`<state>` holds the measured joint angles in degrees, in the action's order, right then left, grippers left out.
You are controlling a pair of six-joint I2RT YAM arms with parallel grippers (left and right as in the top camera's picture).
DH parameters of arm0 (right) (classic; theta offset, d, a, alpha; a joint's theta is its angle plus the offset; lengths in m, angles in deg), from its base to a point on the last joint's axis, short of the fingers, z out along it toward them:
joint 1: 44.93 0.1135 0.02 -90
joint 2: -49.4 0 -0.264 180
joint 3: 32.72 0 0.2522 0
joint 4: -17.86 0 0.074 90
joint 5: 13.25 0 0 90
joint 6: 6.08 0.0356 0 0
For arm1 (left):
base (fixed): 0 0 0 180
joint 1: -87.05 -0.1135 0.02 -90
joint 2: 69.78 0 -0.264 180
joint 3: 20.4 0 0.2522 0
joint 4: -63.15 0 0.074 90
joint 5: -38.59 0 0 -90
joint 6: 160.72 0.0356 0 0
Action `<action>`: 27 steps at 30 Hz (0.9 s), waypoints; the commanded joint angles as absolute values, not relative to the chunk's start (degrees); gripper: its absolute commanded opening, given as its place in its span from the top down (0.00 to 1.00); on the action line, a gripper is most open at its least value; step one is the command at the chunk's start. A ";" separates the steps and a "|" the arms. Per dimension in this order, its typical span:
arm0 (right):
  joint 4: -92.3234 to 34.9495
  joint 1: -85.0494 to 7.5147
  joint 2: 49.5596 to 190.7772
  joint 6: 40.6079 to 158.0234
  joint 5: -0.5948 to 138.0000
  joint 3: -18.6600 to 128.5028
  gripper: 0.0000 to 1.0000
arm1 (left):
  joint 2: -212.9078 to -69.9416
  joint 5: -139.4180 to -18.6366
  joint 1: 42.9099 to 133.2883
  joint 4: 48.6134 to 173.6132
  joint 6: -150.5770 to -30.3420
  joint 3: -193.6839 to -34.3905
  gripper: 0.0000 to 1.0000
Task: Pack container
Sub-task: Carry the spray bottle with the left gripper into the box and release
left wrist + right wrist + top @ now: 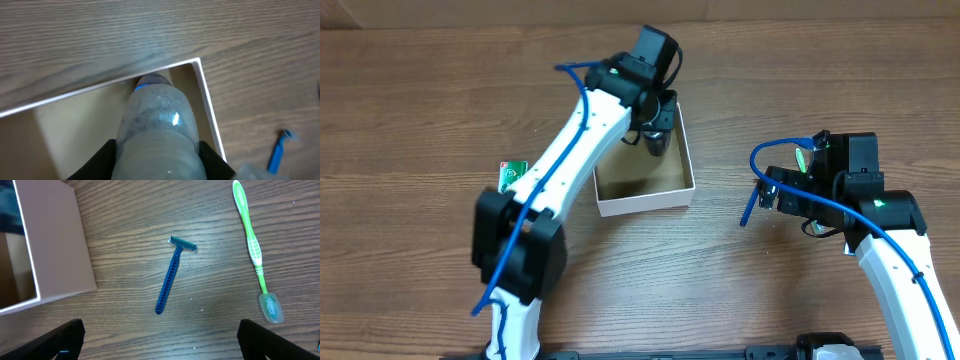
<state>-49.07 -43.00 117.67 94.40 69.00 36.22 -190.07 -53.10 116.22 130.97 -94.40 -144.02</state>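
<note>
The container point(645, 205) is a small square cardboard box with white walls and a brown inside, at the table's middle. My left gripper point(658, 120) is shut on a clear plastic bottle point(157, 130) and holds it, neck down, inside the container's far right corner point(205, 95). My right gripper point(775, 190) is open and empty to the right of the container. In the right wrist view its fingers point(160, 340) hover above a blue razor point(170, 277) and a green toothbrush point(252, 245), with the container's white wall point(55, 240) at the left.
A small green and white packet point(511, 175) lies on the table left of the left arm. The blue razor point(752, 205) lies between the container and the right arm. The table is brown wood.
</note>
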 commanded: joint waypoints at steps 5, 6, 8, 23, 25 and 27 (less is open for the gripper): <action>-49.00 -42.73 117.58 94.46 68.47 37.64 0.00 | -193.00 -52.56 116.66 127.50 -95.17 -144.62 0.92; -49.00 -42.73 117.56 94.46 68.47 37.64 0.00 | -193.15 -52.54 116.72 127.67 -95.15 -144.62 0.86; -48.98 -42.73 117.58 94.46 68.45 37.64 0.00 | -193.21 -52.54 116.76 127.98 -95.15 -144.62 0.63; -49.18 -42.73 117.56 94.46 68.47 37.64 0.00 | -187.36 -52.51 116.76 139.28 -98.14 -144.64 0.00; -49.16 -42.73 117.58 94.46 68.47 37.64 0.00 | -185.22 -52.97 116.76 141.33 -99.06 -144.64 0.06; -49.16 -42.73 117.58 94.44 68.47 37.64 0.00 | -182.75 -52.95 116.81 145.02 -101.01 -144.64 0.25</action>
<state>-49.42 -43.00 117.67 94.38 69.00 36.22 -190.44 -52.93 116.33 141.33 -97.49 -144.05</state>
